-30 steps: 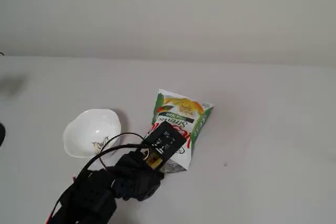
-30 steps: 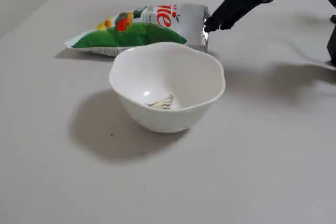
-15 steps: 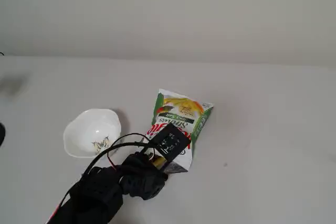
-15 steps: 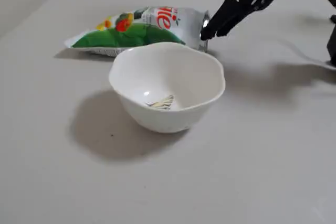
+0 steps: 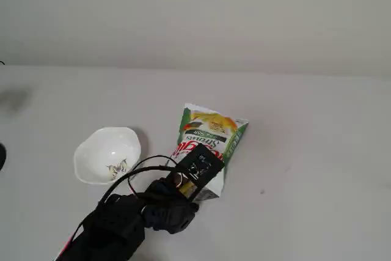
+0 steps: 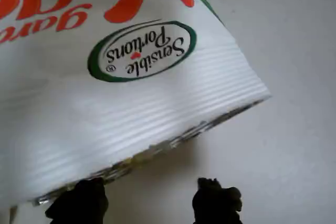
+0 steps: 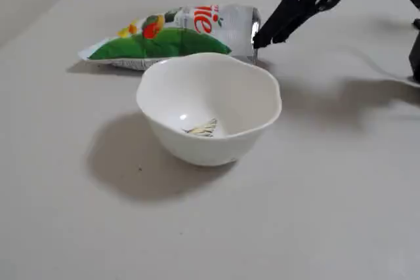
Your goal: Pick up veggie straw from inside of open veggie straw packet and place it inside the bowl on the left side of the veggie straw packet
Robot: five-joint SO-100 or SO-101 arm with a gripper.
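The veggie straw packet lies flat on the table, white with green edges and red lettering, its open silvery mouth toward the arm. It fills the upper left of the wrist view and lies behind the bowl in a fixed view. Yellowish bits show in the slit of the mouth; I cannot make out a single veggie straw. My gripper is open and empty, its black fingertips just outside the mouth. It also shows in both fixed views. The white scalloped bowl holds only its dark drawing.
The black arm with its cables reaches in from the bottom left of a fixed view. The pale table extends around the packet and bowl. A dark object stands at the right edge of a fixed view.
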